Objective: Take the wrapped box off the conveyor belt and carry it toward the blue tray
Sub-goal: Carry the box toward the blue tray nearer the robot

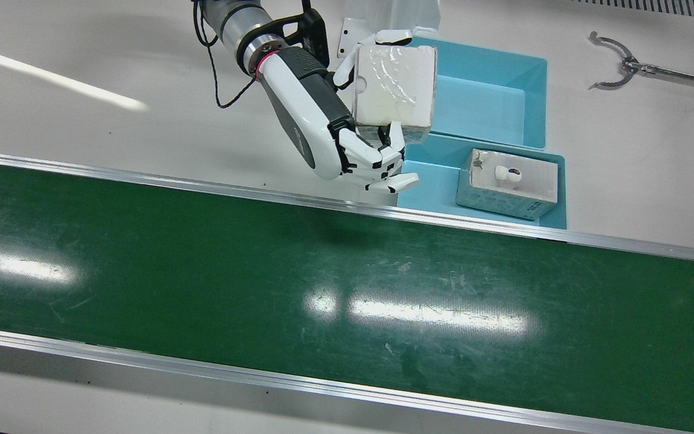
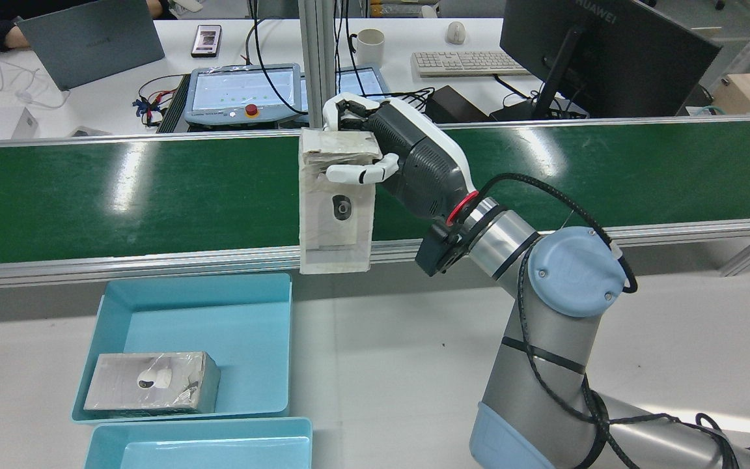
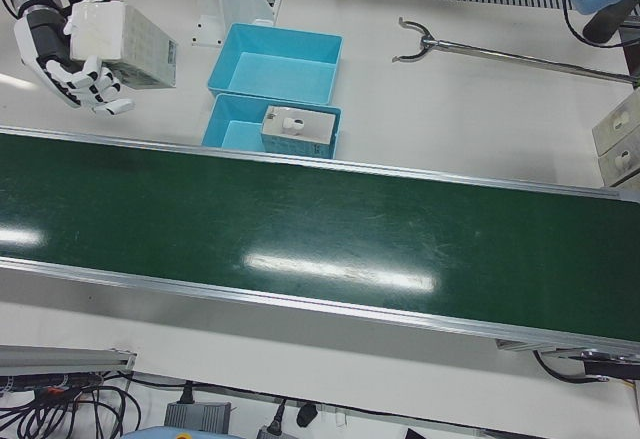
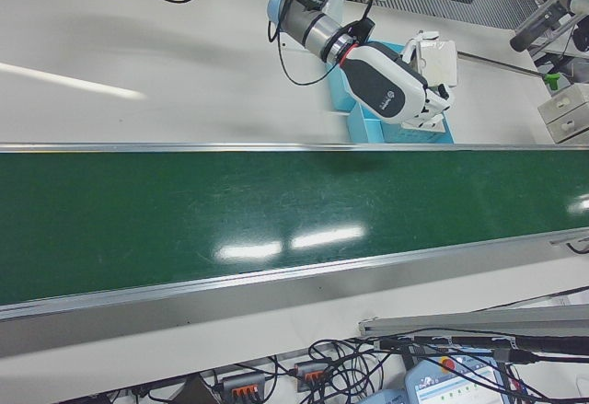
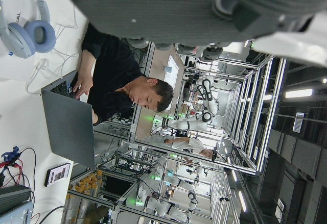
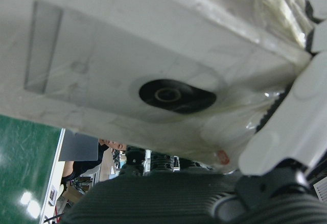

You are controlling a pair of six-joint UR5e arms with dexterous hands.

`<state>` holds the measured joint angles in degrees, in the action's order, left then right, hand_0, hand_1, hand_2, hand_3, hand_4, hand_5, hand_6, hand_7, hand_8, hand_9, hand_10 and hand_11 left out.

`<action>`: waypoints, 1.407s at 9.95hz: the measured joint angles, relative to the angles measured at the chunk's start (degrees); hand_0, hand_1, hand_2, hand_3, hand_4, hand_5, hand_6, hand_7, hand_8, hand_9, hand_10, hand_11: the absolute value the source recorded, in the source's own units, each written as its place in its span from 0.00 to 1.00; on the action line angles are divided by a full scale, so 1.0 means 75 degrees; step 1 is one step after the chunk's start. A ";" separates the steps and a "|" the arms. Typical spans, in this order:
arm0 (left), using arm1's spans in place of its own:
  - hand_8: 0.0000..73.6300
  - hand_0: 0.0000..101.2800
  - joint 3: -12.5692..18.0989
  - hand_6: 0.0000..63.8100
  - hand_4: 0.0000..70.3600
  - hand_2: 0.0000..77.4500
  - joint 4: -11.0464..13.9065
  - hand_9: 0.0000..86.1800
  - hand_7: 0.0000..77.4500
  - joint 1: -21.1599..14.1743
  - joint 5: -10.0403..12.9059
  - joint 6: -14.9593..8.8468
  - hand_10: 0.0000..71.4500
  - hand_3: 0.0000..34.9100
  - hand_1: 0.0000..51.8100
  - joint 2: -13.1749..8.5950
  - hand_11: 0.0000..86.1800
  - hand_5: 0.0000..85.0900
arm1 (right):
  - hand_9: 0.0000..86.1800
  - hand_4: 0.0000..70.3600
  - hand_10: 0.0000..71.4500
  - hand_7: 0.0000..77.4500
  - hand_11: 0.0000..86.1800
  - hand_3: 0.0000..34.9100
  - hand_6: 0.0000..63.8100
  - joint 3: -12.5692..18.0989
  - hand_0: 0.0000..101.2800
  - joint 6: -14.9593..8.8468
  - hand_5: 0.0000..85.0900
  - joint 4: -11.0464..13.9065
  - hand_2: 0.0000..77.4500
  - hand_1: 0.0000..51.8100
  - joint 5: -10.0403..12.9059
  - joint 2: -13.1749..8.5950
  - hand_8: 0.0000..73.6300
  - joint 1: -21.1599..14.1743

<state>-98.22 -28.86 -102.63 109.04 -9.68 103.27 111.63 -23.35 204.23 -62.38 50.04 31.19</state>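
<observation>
My right hand (image 1: 323, 120) is shut on the wrapped box (image 1: 392, 84), a white box in clear film. It holds the box in the air, off the green conveyor belt (image 1: 323, 289). In the front view the box overlaps the left edge of the far blue tray (image 1: 491, 96). From the rear, the box (image 2: 336, 215) hangs on end from the right hand (image 2: 414, 156), above the belt's rail and the tray (image 2: 219, 312). The right hand view is filled by the box (image 6: 153, 55). Of my left hand (image 5: 179, 4), only part of the dark palm, the fingertips and a blurred white part show in its own view.
A second wrapped box (image 1: 506, 184) lies in the blue tray nearer the belt (image 1: 431, 175). A metal grabber tool (image 1: 624, 66) lies on the white table at the right. Beyond the belt are desks with monitors, a laptop and a seated person.
</observation>
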 joint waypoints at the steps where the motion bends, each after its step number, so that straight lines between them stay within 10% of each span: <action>1: 0.00 0.00 0.0000 0.00 0.00 0.01 0.0000 0.00 0.00 0.0000 0.0000 0.0000 0.01 0.00 0.00 0.0000 0.00 0.01 | 0.73 0.22 0.28 0.89 0.37 0.00 0.58 -0.0002 0.45 -0.0353 0.81 -0.0003 0.37 0.04 0.0168 -0.0138 0.59 -0.0242; 4: 0.00 0.00 0.0000 0.00 0.00 0.01 0.0000 0.00 0.01 0.0000 0.0000 0.0000 0.01 0.00 0.00 0.0000 0.00 0.01 | 0.73 0.23 0.28 0.89 0.36 0.00 0.57 -0.0094 0.46 -0.1698 0.83 -0.0213 0.39 0.02 0.0615 -0.0541 0.59 -0.0746; 7: 0.00 0.00 0.0000 0.00 0.00 0.01 0.0000 0.00 0.00 0.0000 0.0000 0.0000 0.01 0.00 0.00 0.0000 0.00 0.01 | 0.73 0.23 0.31 0.89 0.37 0.00 0.57 -0.0541 0.46 -0.2755 0.83 -0.1231 0.40 0.02 0.1178 -0.0615 0.59 -0.1312; 14: 0.00 0.00 0.0000 0.00 0.00 0.01 0.0000 0.00 0.00 0.0000 0.0000 0.0000 0.00 0.00 0.00 0.0000 0.00 0.01 | 0.62 0.25 0.30 0.89 0.37 0.00 0.57 -0.1344 0.46 -0.4009 0.83 -0.2682 0.42 0.03 0.1712 -0.0626 0.51 -0.1824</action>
<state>-98.22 -28.85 -102.63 109.04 -9.68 103.27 101.55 -53.42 184.12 -49.54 45.34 17.51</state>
